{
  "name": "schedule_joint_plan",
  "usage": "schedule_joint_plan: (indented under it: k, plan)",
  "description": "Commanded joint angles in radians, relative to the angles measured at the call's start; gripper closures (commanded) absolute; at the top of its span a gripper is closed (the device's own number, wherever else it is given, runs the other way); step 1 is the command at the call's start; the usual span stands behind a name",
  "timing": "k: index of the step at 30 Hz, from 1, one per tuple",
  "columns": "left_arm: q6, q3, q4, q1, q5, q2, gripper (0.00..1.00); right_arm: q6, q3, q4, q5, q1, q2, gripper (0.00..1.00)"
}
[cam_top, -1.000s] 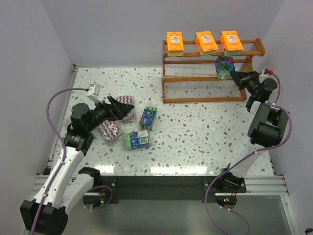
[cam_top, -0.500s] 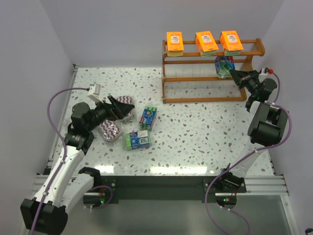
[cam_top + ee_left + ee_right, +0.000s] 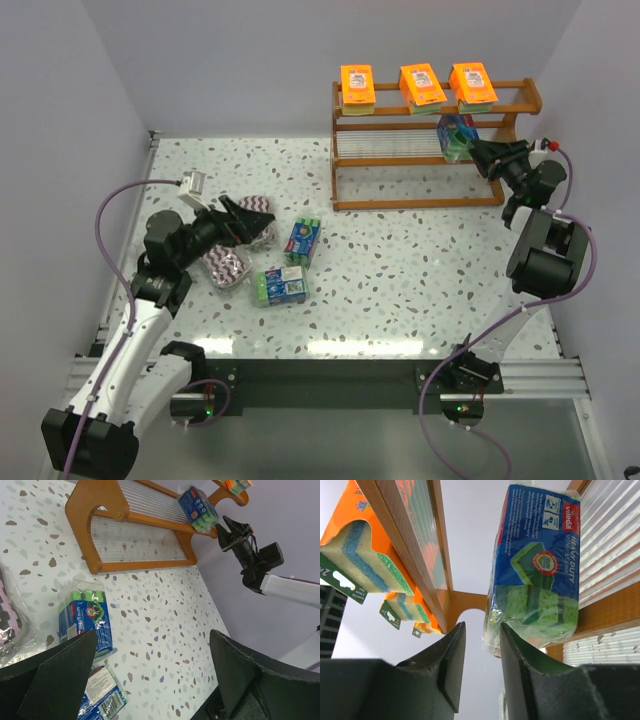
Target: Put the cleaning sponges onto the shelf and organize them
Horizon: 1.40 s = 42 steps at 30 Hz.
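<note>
Though its lower corner hides behind the right gripper (image 3: pixel 481 627) (fingers narrowly apart, daylight between), one blue-green pack (image 3: pixel 537 565) stands on the shelf's (image 3: pixel 420 203) middle tier; the left gripper (image 3: pixel 152 635) gapes wide, a zigzag bag (image 3: pixel 5 610) cut off beside it.

Brown shelf (image 3: pixel 420 204) holds orange packs (image 3: pixel 356 85) and a blue-green pack (image 3: pixel 457 134).

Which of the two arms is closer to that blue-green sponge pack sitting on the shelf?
Right. The right gripper is just beside the blue-green pack on the shelf; the left gripper is far across the table, near the purple zigzag bags.
</note>
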State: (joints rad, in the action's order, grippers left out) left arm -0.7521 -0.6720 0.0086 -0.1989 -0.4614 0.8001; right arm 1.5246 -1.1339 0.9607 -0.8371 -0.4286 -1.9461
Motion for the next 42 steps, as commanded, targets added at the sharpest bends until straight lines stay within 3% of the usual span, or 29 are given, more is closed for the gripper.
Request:
schedule_joint_plan:
  k: [1,12,20,23,25,33,42]
  plan:
    - [-0.019,0.012,0.051,-0.002,-0.006,-0.022,0.0,-0.006,-0.007,0.038,-0.003,-0.002,0.018,0.62]
    - [-0.016,0.015,0.019,-0.002,-0.002,-0.055,0.0,-0.032,0.138,-0.013,0.015,-0.038,0.154,0.43]
    - [-0.003,0.011,-0.006,-0.002,-0.006,-0.081,0.0,-0.056,0.295,-0.076,0.044,-0.03,0.334,0.42]
    - [0.003,0.018,-0.062,-0.002,-0.005,-0.096,0.0,-0.154,0.384,-0.192,0.064,0.033,0.439,0.42]
    - [0.02,0.022,-0.109,-0.002,0.009,-0.104,0.0,-0.234,0.448,-0.296,0.069,0.128,0.519,0.41]
    - [0.094,0.071,-0.283,-0.004,0.075,-0.075,0.02,-0.343,0.713,-0.442,0.141,0.494,0.734,0.41]
    - [0.155,0.071,-0.223,-0.007,0.136,0.143,0.15,-0.455,0.74,-0.646,0.173,0.649,0.852,0.41]
